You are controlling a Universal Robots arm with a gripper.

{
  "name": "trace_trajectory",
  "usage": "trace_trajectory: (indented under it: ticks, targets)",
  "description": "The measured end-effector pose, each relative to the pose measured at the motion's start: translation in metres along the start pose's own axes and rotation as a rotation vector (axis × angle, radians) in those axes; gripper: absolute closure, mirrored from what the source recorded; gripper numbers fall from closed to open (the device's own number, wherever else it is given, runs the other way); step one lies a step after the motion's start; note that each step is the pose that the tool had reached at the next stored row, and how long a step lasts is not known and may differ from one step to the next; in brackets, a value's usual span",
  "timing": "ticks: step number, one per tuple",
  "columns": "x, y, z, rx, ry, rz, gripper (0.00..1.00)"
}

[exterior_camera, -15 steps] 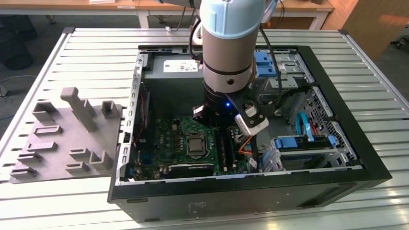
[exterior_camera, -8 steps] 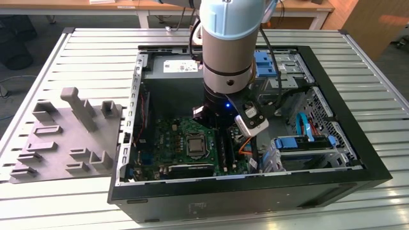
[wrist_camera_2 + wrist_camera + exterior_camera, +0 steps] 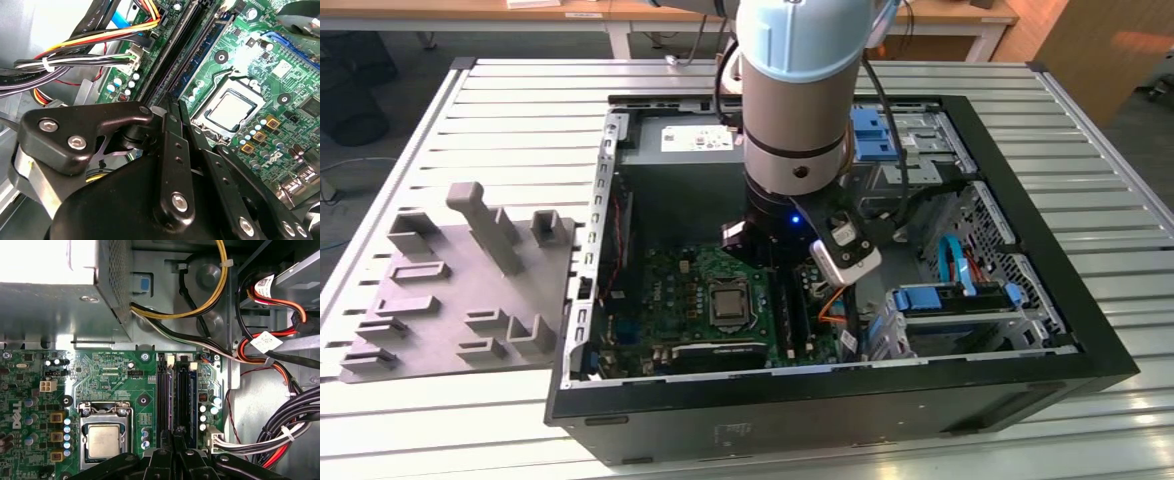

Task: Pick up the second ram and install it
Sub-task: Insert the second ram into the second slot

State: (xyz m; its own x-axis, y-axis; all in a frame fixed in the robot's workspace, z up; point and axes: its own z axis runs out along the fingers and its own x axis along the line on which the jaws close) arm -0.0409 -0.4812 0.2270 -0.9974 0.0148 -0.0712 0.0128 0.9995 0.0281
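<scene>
My gripper [image 3: 173, 436] reaches down into the open computer case [image 3: 1107, 352], right over the memory slots [image 3: 185, 395] of the green motherboard [image 3: 670, 290]. The fingers [image 3: 169, 150] stand almost together on a thin dark module standing along a slot, the second ram [image 3: 168, 395]. It runs straight out from the fingertips, parallel to the neighbouring blue-edged slot. From the exterior view the arm's wrist [image 3: 794, 215] covers much of the gripper, but most of the slots' length shows below it.
The processor socket [image 3: 103, 440] lies beside the slots. Bundles of cables [image 3: 280, 440] crowd the other side, and the power supply [image 3: 50, 305] sits beyond. Blue drive cages [image 3: 947, 300] fill the exterior view's right. A grey holder block [image 3: 454, 290] lies outside the case.
</scene>
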Motion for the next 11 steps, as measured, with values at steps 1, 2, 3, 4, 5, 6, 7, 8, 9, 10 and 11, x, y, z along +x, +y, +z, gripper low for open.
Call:
trace_trajectory:
  ticks: [1, 2, 3, 4, 5, 6, 7, 8, 9, 10, 11]
  targets:
    - [-0.0001, 0.0001, -0.0008, -0.0002, -0.0001, 0.000, 0.87]
    - [-0.0001, 0.0001, -0.0016, -0.0002, -0.0001, 0.000, 0.87]
    - [-0.0002, 0.0001, -0.0023, -0.0002, -0.0001, 0.000, 0.87]
    - [-0.0002, 0.0002, -0.0025, -0.0005, -0.0002, 0.000, 0.87]
    - [-0.0003, 0.0002, -0.0025, -0.0005, -0.0002, 0.000, 0.87]
    - [-0.0003, 0.0002, -0.0025, -0.0005, -0.0001, 0.000, 0.87]
    - [-0.0003, 0.0002, -0.0024, -0.0006, -0.0002, 0.000, 0.87]
    - [-0.0004, 0.0002, -0.0022, -0.0005, -0.0001, 0.000, 0.87]
    - [-0.0004, 0.0002, -0.0014, -0.0008, -0.0002, 0.000, 0.87]
    - [-0.0003, 0.0002, -0.0002, -0.0007, -0.0001, 0.000, 0.87]
    - [-0.0002, 0.0002, 0.0010, -0.0007, -0.0001, 0.000, 0.87]
